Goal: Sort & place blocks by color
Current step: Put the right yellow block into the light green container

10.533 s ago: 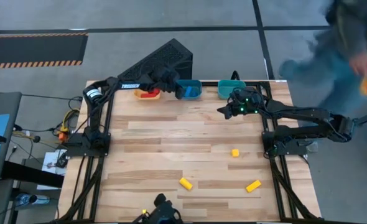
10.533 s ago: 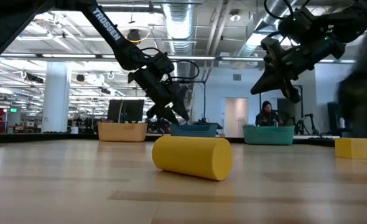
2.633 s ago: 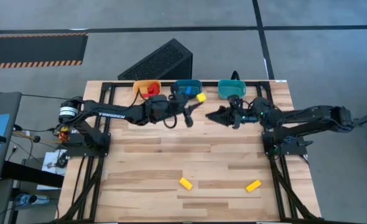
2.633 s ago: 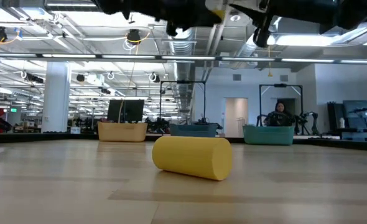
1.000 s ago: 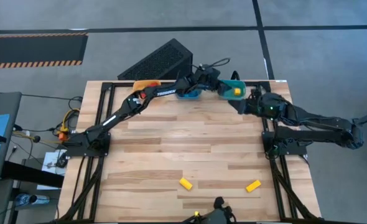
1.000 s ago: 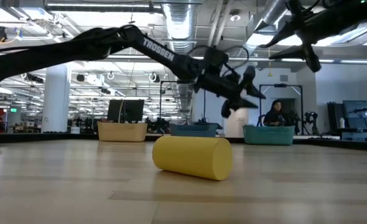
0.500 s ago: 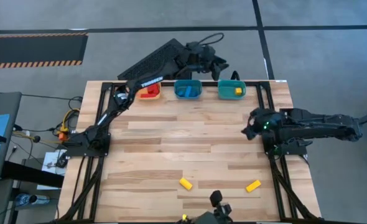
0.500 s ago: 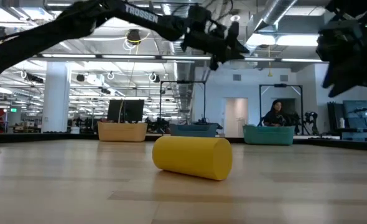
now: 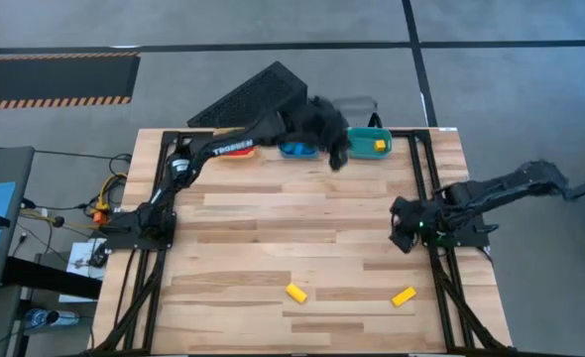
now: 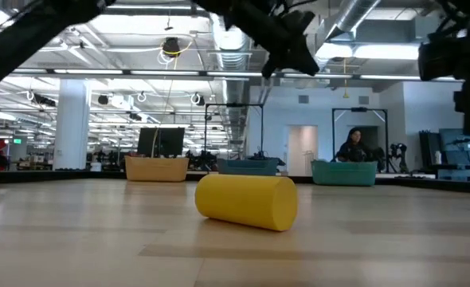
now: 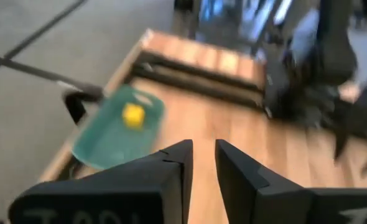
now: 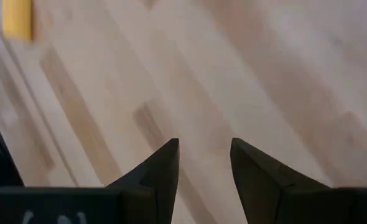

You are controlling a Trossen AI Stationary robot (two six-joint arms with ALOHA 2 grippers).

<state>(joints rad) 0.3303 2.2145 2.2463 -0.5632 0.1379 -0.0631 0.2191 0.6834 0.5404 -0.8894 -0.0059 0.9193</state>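
A yellow block (image 9: 379,145) lies in the teal bin (image 9: 364,149) at the far edge, also seen in the left wrist view as the block (image 11: 133,115) in the bin (image 11: 109,140). My left gripper (image 9: 334,147) hovers between the blue bin (image 9: 297,150) and the teal bin; its fingers (image 11: 201,155) stand a narrow gap apart with nothing between them. Two yellow blocks (image 9: 295,293) (image 9: 404,296) lie on the table near its front edge. My right gripper (image 9: 404,226) hangs open and empty above the table's right side.
The orange bin (image 9: 235,152), with red in it, stands at the far left, partly under my left arm. A yellow cylinder-like block (image 10: 247,201) lies close to the low camera. A black slanted box (image 9: 253,94) sits beyond the far edge. Bare wood (image 9: 292,218) fills the table's middle.
My left gripper has swung from over the teal bin out past the table's far edge and back to high above the gap between the blue and teal bins. My right gripper has gone from beside the teal bin toward the near edge along the table's right side.
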